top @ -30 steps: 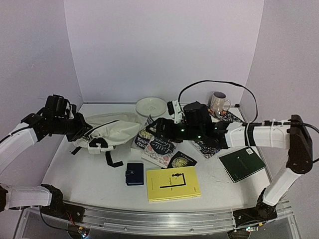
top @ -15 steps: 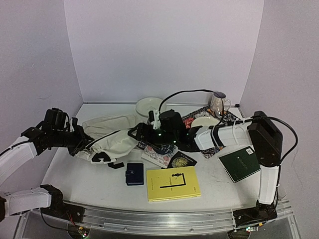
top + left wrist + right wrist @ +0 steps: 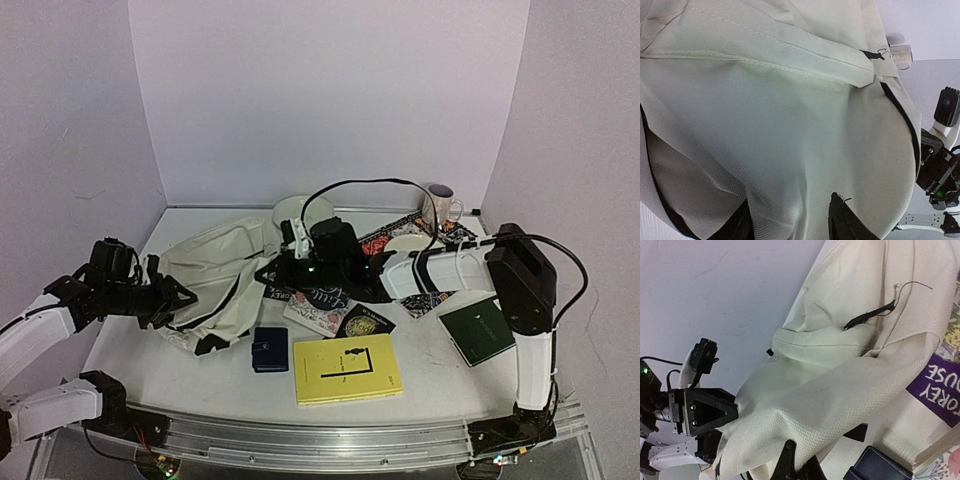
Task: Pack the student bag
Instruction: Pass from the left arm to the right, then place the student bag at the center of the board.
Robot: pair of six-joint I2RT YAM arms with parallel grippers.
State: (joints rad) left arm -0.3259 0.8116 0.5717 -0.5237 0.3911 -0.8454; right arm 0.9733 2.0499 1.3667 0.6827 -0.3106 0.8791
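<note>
**A:** Where is the student bag (image 3: 215,280)?

**B:** On the left half of the white table (image 3: 180,365), spread between the two arms. It is soft, cream, coarse-woven cloth, creased in broad folds and edged with thin black zipper lines.

**A:** And the pincers?

**B:** The right gripper (image 3: 797,462) has its dark fingers pressed together on the bag's lower hem. The left gripper (image 3: 175,298) has its fingers (image 3: 842,220) apart, with cloth bulging between them.

**A:** What lies nearby?

**B:** A flat yellow book (image 3: 347,368) and a small, dark blue, leathery wallet (image 3: 270,349), just beside the bag.
</note>
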